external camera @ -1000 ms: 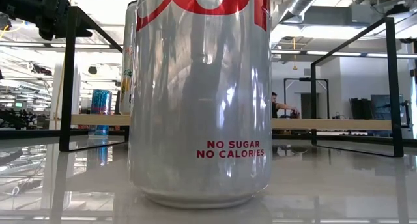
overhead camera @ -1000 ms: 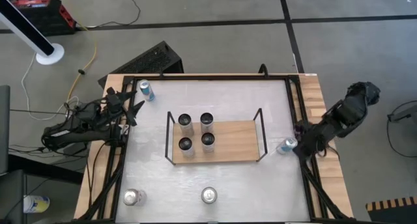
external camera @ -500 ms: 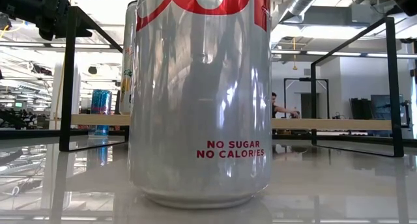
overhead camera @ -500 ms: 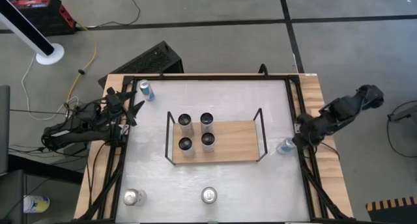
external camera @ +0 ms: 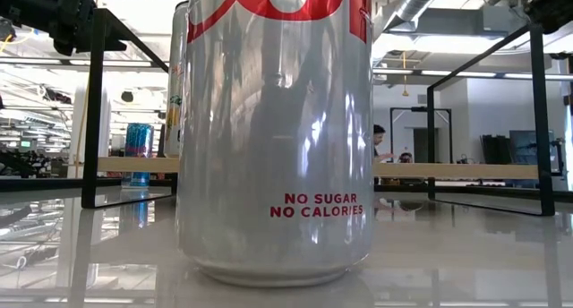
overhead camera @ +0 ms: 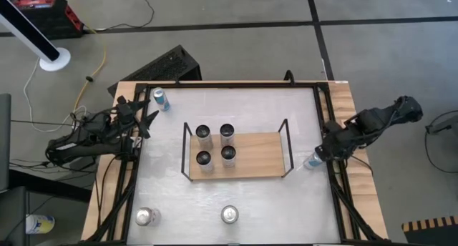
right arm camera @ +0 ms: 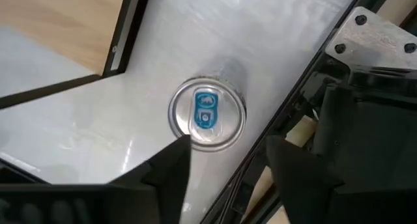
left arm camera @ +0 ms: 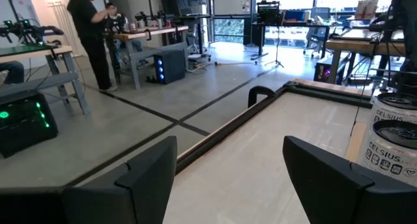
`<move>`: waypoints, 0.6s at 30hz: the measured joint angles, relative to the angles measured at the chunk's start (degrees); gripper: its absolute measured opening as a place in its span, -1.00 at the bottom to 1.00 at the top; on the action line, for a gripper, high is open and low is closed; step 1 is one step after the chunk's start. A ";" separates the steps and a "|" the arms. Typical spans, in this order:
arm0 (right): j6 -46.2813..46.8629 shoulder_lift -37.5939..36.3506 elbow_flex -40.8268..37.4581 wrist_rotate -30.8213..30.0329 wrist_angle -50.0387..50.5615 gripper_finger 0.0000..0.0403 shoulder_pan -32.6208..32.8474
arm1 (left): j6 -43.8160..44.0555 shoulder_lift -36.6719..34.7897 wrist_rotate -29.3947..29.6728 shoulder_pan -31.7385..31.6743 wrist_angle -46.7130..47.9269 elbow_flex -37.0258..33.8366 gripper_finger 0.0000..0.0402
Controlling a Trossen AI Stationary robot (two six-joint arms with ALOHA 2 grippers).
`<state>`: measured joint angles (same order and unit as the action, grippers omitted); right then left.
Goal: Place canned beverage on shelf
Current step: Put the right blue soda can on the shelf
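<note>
Here, seen from above, a white tabletop framed by black rails carries the shelf, a low light-wood board in a thin black wire frame, near the middle. Four dark cans stand upright in a square on the shelf's left half; its right half is bare wood.

The right tool hangs over the tabletop's right edge, just above a blue-topped can that stands upright on the tabletop, outside the shelf's right end rail and close to the side rail. In the right wrist view the tool's two dark fingers are spread apart and released, with the can's silver rim and blue tab showing between and beyond them, not gripped.

The left tool waits at the tabletop's left edge, fingers spread, holding nothing. A blue can stands near it at the far left corner. Two silver cans, one at the near left and one near the middle, stand along the near edge.
</note>
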<state>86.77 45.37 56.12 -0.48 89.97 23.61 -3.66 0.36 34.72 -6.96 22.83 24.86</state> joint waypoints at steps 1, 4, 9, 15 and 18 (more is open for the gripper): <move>-0.10 0.02 0.00 0.11 0.00 0.21 -0.45 | 0.00 -0.02 0.00 0.02 0.00 0.00 0.32; -0.27 -0.01 0.00 0.14 -0.02 0.40 -1.39 | 0.02 -0.01 0.00 0.00 -0.02 0.00 0.32; -0.27 1.22 0.02 0.12 -0.52 0.67 -2.30 | 0.02 -0.01 0.00 0.02 -0.01 0.00 0.32; -0.67 5.44 0.02 0.10 -0.88 0.85 -2.33 | 0.02 -0.01 0.01 0.01 -0.01 0.00 0.32; -2.67 7.39 0.02 0.27 -1.03 0.87 -2.33 | 0.00 -0.02 0.02 0.02 0.00 0.00 0.32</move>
<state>84.10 52.76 56.14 -0.21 88.95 21.28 -3.66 0.34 34.74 -6.94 22.82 24.86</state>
